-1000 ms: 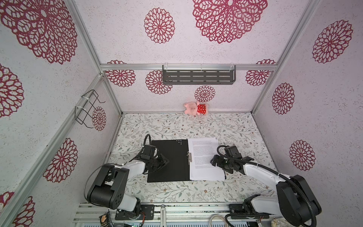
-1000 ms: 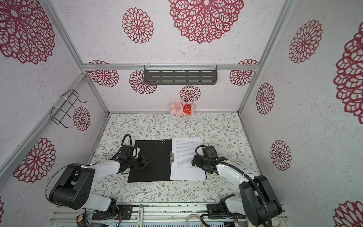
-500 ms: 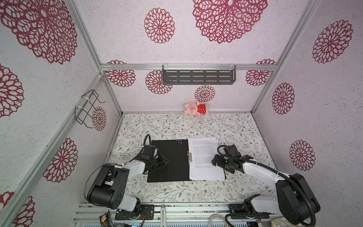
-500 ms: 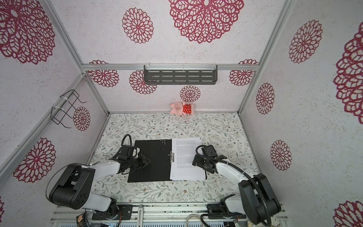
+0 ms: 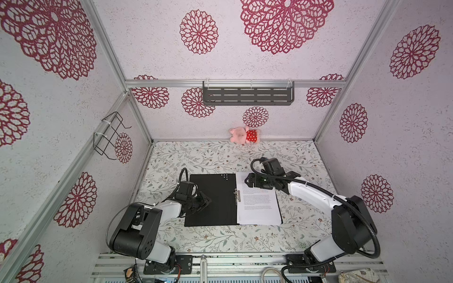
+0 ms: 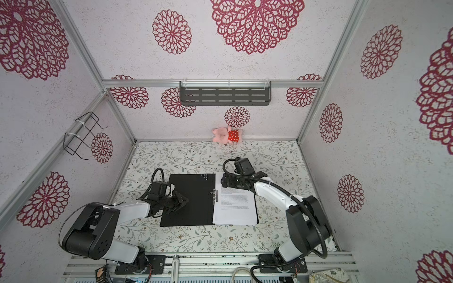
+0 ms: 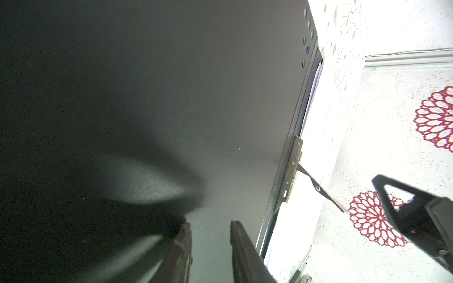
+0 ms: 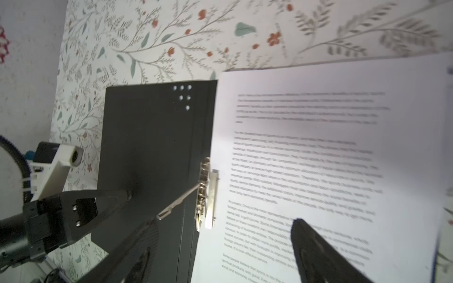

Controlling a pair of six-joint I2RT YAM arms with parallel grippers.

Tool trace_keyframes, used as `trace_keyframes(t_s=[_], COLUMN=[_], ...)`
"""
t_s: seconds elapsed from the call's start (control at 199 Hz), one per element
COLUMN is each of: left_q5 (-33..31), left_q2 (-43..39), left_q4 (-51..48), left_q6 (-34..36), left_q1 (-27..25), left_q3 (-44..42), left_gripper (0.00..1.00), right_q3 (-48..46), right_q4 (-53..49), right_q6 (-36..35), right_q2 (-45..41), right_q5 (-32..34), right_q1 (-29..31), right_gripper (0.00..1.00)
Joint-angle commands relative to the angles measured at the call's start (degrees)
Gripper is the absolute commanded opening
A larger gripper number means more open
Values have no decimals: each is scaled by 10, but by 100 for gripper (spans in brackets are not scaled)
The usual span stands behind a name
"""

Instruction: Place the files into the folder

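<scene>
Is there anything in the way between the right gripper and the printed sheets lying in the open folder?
Nothing visible does. The right gripper hangs open above the far end of the files, bare paper beneath it. The spine clip sits at the sheets' left edge on the folder, aside from the gripper.

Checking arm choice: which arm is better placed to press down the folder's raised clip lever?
Probably right: the right gripper, open, hangs over the files near the clip; the left gripper touches the folder cover.

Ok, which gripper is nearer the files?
Right. The right gripper is over the files' far end; the left gripper rests on the folder's open cover, across the spine.
</scene>
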Motion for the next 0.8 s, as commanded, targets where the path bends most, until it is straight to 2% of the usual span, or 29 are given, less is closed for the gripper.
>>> trace_keyframes(t_s=[0.0,0.161,0.251,0.351,0.396,0.472,0.577,0.692,0.758,0.783,0.798], left_q5=[-32,-39,-24,-34,-52,-93,-162,-194,-218,-227,-228], left_q2=[9,-13,-43,-109,-149,-212,-280,-312,-323,-327,-330], left_q4=[-43,-35,-39,-93,-122,-203,-320,-378,-403,-407,-407], left_q6=[-10,-27,-31,-22,-20,-8,2,4,7,6,5], left_q1=[-1,1,0,11,20,36,55,83,90,90,89], left_q3=[-29,-51,-51,-38,-33,-15,7,1,-1,-3,-4], left_gripper=[31,31,31,35,40,55,69,80,91,99,99], right_q3=[57,123,149,169,175,186,203,196,178,168,163], right_q4=[-37,-58,-63,-71,-76,-84,-107,-119,-112,-107,-103], right_q6=[-22,-20,-21,-22,-22,-26,-26,-14,-4,-1,2], right_q2=[42,118,149,167,171,173,174,169,156,150,146], right_q5=[1,-6,-9,-2,3,7,19,26,30,31,32], right_q1=[28,57,67,75,76,79,88,97,100,99,100], right_gripper=[81,68,66,65,66,66,65,64,64,64,64])
